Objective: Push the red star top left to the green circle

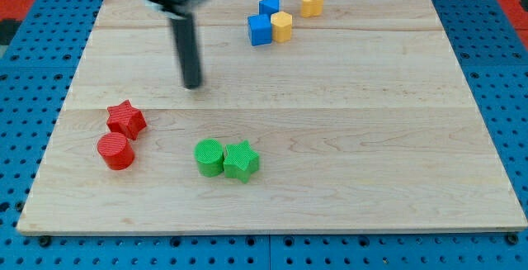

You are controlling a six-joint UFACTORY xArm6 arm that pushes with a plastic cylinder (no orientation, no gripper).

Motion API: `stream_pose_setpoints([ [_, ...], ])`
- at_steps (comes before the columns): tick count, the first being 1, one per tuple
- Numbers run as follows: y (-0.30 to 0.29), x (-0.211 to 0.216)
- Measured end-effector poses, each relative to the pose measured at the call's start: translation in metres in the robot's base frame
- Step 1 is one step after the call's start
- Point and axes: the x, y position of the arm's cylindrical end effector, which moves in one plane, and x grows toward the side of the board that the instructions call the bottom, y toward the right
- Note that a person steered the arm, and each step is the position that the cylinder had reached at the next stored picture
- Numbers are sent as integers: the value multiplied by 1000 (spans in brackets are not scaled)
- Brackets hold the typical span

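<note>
The red star [125, 119] lies at the view's left of the wooden board [355, 130], touching the red circle [115, 150] just below it. The green circle [209, 157] sits lower centre, touching the green star [241, 160] on its right. My tip [192, 85] is above and to the right of the red star, apart from it, and well above the green circle. It touches no block.
Two blue blocks [262, 22] and two yellow blocks [282, 26] [311, 2] cluster near the board's top edge, right of centre. A blue pegboard surrounds the board.
</note>
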Motion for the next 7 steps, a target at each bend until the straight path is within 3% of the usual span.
stream_pose_setpoints([
  [1, -82, 27],
  [2, -94, 80],
  [3, -41, 95],
  [4, -42, 108],
  [6, -70, 70],
  [7, 22, 77],
])
